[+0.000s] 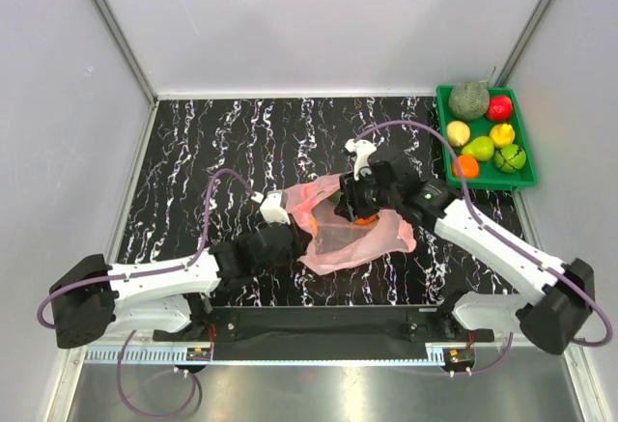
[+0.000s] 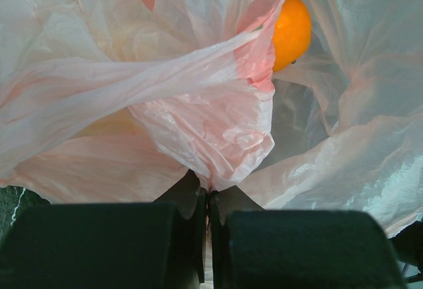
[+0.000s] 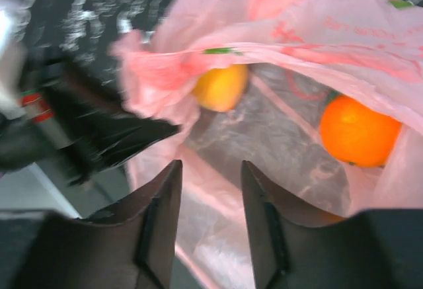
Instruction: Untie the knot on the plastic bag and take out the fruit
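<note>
The pink plastic bag (image 1: 359,235) lies crumpled in the middle of the black marbled table, its mouth open; no knot shows. My left gripper (image 1: 295,232) is at the bag's left edge, shut on a fold of the pink plastic (image 2: 218,137). My right gripper (image 1: 355,206) hangs over the bag's mouth, open and empty, its fingers (image 3: 158,203) just above the plastic. Inside the bag lie an orange fruit (image 3: 357,131) and a yellow-orange fruit (image 3: 221,87). The orange fruit also shows in the left wrist view (image 2: 291,31).
A green tray (image 1: 497,182) stands at the back right with a netted melon (image 1: 469,100), a red fruit (image 1: 499,108) and several yellow, green and orange fruits. Grey walls close in the table on three sides.
</note>
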Tool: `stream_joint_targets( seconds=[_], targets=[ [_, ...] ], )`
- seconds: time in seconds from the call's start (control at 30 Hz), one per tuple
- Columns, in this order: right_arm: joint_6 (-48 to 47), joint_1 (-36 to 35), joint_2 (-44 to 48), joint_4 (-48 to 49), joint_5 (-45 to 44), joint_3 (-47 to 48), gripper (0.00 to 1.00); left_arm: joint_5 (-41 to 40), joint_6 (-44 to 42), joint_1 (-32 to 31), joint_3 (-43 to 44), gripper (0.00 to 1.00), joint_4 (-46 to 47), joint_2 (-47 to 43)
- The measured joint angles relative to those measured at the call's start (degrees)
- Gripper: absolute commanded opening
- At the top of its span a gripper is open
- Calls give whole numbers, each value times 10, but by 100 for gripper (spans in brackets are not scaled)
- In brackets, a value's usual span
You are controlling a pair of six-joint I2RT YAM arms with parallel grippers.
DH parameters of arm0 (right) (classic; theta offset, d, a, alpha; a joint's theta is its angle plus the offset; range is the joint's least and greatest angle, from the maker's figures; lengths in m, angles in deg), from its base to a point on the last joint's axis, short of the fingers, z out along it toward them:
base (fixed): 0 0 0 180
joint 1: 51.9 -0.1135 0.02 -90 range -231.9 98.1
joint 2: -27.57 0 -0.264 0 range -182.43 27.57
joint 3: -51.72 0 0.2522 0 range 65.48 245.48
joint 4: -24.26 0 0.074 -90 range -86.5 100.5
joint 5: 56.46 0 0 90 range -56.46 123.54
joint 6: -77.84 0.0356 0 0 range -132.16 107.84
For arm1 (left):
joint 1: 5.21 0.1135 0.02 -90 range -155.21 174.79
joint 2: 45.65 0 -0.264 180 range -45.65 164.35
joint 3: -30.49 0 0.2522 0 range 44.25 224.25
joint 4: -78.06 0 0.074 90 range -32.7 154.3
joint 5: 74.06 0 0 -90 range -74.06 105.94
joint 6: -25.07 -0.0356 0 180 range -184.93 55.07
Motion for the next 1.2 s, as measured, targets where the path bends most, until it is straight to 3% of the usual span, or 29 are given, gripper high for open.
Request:
stream_joint_targets(
  seconds=[0.47,0.7,0.73,0.97,1.2],
  targets=[
    [-2,-22,-143,39,-186,-85,44,7,2,-2,0,0,29,23],
    [16,-23,-158,24,-337,-92,76,16,2,-3,1,0,45,42],
    [16,-23,-158,26,-350,-92,98,17,2,-3,2,0,47,46],
    [3,-24,-163,48,-394,-89,100,25,2,-3,5,0,54,61],
    [7,-24,-232,55,-457,-53,100,27,2,-4,8,0,58,61]
  ],
)
